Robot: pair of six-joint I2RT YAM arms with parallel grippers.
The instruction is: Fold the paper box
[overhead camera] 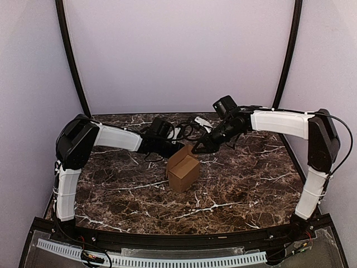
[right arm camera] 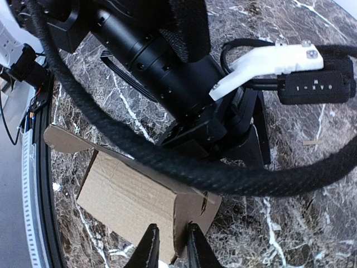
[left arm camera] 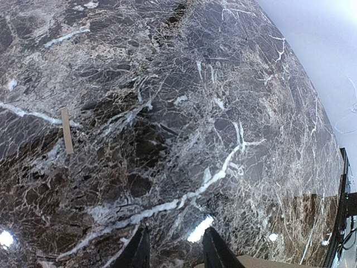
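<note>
- Left gripper (left arm camera: 175, 237): fingers apart, empty, just beside the paper box (overhead camera: 183, 170) at its left rear, likely bracing it.
- Paper box: stands mid-table (overhead camera: 240, 190), top flap raised.
- Right gripper (right arm camera: 172, 231): open around a flap edge, apparently to fold it.

The left arm (overhead camera: 114, 137) and right arm (overhead camera: 279, 123) rise from their outer bases, elbows bent, forearms converging inward; the left gripper (left arm camera: 175, 234) has its fingers (left arm camera: 139, 251) parted; the right gripper (right arm camera: 172, 229) has its fingers (right arm camera: 146, 248) parted around a thin wall of the paper box (right arm camera: 128, 195); the left wrist (right arm camera: 167, 67) lies just beyond the right fingertips, crossing above them.
</note>
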